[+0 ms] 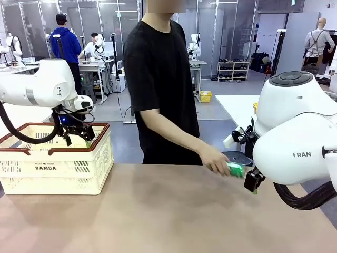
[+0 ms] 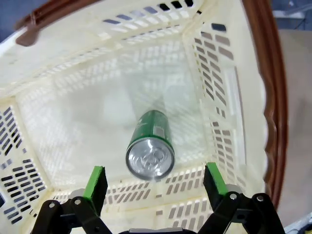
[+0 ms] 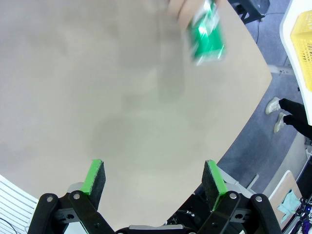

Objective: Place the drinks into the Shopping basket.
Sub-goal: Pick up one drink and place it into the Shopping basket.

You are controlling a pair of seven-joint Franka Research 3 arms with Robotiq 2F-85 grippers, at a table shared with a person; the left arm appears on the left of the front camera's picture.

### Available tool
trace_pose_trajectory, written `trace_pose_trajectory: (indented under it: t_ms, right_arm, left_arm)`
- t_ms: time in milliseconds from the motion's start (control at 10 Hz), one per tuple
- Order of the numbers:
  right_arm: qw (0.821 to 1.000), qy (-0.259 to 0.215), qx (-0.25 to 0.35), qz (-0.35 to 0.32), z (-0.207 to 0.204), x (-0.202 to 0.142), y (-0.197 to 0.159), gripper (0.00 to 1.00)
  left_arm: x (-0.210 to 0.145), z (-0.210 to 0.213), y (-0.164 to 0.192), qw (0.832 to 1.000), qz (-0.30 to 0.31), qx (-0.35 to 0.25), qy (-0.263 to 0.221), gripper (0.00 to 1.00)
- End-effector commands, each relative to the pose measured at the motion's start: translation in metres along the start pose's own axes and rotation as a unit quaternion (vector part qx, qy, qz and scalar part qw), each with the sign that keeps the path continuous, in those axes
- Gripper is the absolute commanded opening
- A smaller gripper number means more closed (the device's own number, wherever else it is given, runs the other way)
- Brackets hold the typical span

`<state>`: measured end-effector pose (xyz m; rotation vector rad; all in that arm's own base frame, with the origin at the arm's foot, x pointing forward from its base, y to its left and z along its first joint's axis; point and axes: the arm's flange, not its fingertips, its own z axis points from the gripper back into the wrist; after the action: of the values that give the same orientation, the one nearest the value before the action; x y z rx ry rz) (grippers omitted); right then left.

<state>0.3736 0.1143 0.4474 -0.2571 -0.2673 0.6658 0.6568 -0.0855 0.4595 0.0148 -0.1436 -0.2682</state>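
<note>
— What takes up most of the scene?
— The brown table (image 1: 158,211), which runs across the whole front view. A person (image 1: 158,79) in a black T-shirt stands at its far edge.

— And the arms?
— The right arm (image 1: 295,137) bulks in from the right. The left arm (image 1: 37,84) reaches in over the basket.

— Where is the basket?
— The Shopping basket (image 1: 52,174) sits at the table's left end. It is cream-white with a brown-red rim and has "DAMDA" on its near side.

— How does the left gripper stand?
— The left gripper (image 2: 153,183) hangs over the basket's opening. Its green-padded fingers are spread wide and pinch nothing.

— And the right one?
— The right gripper (image 3: 153,178) faces bare tabletop, fingers likewise spread and empty.

— Where are the drinks?
— A green can (image 2: 151,146) is inside the basket, below the gap between the left fingers and touching neither. Its silver top faces the wrist camera. Whether it rests on the basket floor cannot be told.

— Any other?
— The person's hand (image 1: 215,159) is closed around a second green can (image 1: 235,169). It is low over the table's far right edge, near the right gripper but apart from it.
</note>
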Motion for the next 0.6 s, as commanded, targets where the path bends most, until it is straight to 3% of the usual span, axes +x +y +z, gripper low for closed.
trace_pose_trajectory:
  t_ms: [0,200,500]
  right_arm:
    - [1.000,0.000,0.001,0.003,0.000,-0.001,-0.001,1.00]
    - [1.000,0.000,0.001,0.003,0.000,-0.001,-0.001,1.00]
    - [1.000,0.000,0.001,0.003,0.000,-0.001,-0.001,1.00]
  left_arm:
    - [-0.007,0.025,0.000,1.000,0.004,0.023,-0.001,1.00]
    - [-0.021,0.059,-0.008,0.998,-0.009,0.044,-0.032,1.00]
    - [-0.081,0.096,-0.043,0.989,-0.124,0.044,-0.063,1.00]
